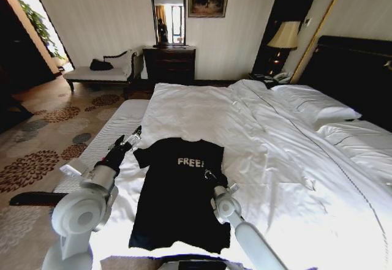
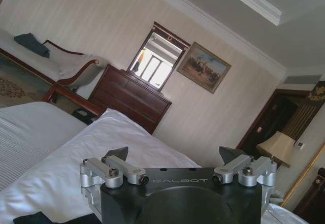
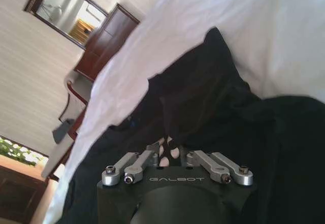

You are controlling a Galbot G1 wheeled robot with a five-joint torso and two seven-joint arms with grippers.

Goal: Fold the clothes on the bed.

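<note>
Black T-shirt [image 1: 177, 196] lies flat on the bed [image 1: 275, 160] — right claw [image 1: 211, 175] opening over its chest; left claw [image 1: 136, 134] hovers released beside it.

your right gripper [image 3: 170, 150] has its fingertips parted over the black t-shirt [image 3: 213, 97], so you can see its white print between them. in the head view the shirt's hem is just above the bottom edge. the bed [image 1: 343, 178] runs off at the right.
</note>
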